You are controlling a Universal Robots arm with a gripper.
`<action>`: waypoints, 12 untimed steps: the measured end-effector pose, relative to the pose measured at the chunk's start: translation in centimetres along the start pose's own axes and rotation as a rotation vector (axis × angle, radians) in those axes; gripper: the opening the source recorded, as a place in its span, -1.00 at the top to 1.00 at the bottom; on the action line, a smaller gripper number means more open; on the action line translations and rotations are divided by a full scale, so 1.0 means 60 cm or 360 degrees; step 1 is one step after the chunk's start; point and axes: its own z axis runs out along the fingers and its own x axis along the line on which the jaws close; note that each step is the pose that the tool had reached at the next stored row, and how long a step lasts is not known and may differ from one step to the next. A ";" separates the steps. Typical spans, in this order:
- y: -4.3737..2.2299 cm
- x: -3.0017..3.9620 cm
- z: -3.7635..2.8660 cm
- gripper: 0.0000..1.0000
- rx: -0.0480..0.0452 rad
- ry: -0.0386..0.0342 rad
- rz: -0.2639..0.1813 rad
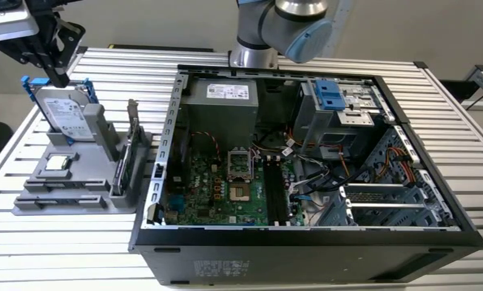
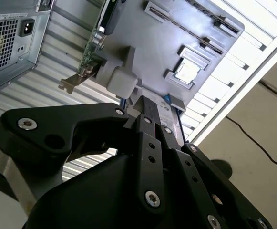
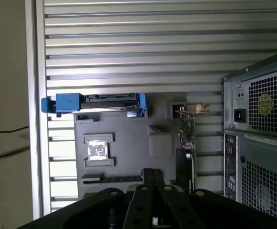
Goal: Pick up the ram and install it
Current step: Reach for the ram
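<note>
Closest in both wrist views is the black pincer (image 3: 152, 171) (image 2: 137, 100). Its fingers are drawn together with nothing between them. In the exterior view the pincer (image 1: 61, 77) hangs at the exterior view's left, just above the top edge of the drive (image 1: 64, 115), without clearly touching it.

That drive (image 3: 97, 101) stands upright in a blue carrier at the far end of a grey fixture (image 1: 31, 206) (image 3: 128, 124) (image 2: 148, 52). The fixture rests on the slatted metal bench (image 1: 64, 248) (image 3: 128, 47).

A square silver chip (image 1: 59, 162) (image 3: 98, 150) (image 2: 188, 71) lies flat in the middle of the fixture. The ram (image 1: 59, 197) (image 3: 112, 179) stands on its long edge in a long groove at the fixture's near end, on the chip's other side from the drive. It is well apart from the pincer and not held.

A greenish card (image 1: 132, 157) (image 3: 188, 138) (image 2: 93, 47) with a metal bracket stands on edge along the side of the fixture that faces the case.

The open case (image 1: 306, 239) (image 3: 257, 143) (image 2: 9, 38) lies on its side just beside the fixture, toward the exterior view's right. On its green board are long black slots (image 1: 275, 194). The arm (image 1: 286, 27) rises behind the case's far edge.
</note>
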 end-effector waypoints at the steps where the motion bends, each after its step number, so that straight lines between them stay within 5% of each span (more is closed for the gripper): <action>1: 0.000 0.000 0.000 1.00 0.0000 0.0000 0.0000; 12: -0.015 -0.001 0.000 1.00 0.0000 0.0006 0.0000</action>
